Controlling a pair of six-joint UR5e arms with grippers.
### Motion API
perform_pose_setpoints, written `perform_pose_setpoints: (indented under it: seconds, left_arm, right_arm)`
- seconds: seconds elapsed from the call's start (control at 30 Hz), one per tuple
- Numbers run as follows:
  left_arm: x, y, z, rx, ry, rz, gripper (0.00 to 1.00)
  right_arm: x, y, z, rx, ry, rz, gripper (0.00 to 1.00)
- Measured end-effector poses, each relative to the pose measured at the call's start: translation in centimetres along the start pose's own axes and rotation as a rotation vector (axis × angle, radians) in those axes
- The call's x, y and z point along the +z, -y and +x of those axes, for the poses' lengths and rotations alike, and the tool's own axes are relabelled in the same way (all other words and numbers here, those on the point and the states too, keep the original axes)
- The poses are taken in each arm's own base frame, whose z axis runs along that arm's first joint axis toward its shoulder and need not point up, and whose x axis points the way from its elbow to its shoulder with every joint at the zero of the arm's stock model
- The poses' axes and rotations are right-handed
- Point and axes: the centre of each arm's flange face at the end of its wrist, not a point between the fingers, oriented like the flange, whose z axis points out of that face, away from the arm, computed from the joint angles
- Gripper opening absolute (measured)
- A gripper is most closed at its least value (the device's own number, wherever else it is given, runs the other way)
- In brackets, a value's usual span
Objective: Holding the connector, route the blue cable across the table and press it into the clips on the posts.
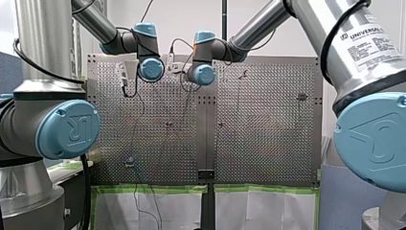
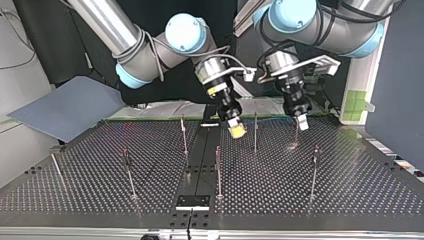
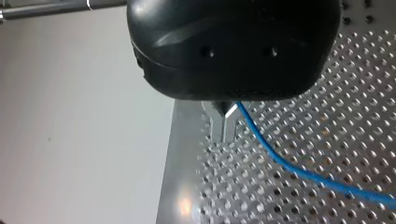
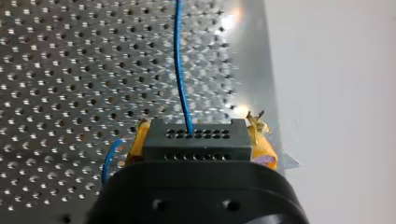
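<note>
Connector (image 4: 196, 140) and blue cable (image 4: 180, 60) held low over the bench (image 2: 350, 185).
Front view: both arms meet at the bench's top edge. Top view: my right gripper (image 2: 236, 131), yellow-padded, and my left gripper (image 2: 302, 124) hang close together, low among the posts (image 2: 218, 170). Left wrist view: metal fingers (image 3: 215, 125) pinch shut on the blue cable. Right wrist view: yellow pads (image 4: 265, 151) clamp the black connector, cable leaving straight ahead.

My right arm's white label (image 1: 369, 42) — "UNIVERSAL", rest unreadable; my left arm's blue cap (image 1: 68, 128) — "UR".
</note>
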Motion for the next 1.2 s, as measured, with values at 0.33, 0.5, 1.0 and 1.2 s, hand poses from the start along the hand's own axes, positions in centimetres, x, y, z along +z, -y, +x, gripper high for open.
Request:
perform_pose_setpoints:
  seconds: [0.33,0.5,1.0,1.2]
  left_arm:
    - [0.0,0.3,0.1,0.002,-0.004,0.022,0.00]
    - [0.2,0.4,1.1,0.017,-0.023,0.026,0.00]
    - [0.1,0.8,2.2,0.006,-0.057,0.071,0.00]
    - [0.1,0.7,3.1,0.016,-0.080,0.059,0.00]
  right_arm:
    - [1.7,-0.3,-0.2,0.005,0.008,-0.005,0.00]
    - [2.5,-0.4,1.0,0.009,0.002,-0.003,0.00]
    - [2.8,-0.4,1.5,0.010,0.018,0.012,0.00]
    - [2.7,-0.4,1.4,0.019,0.032,0.008,0.00]
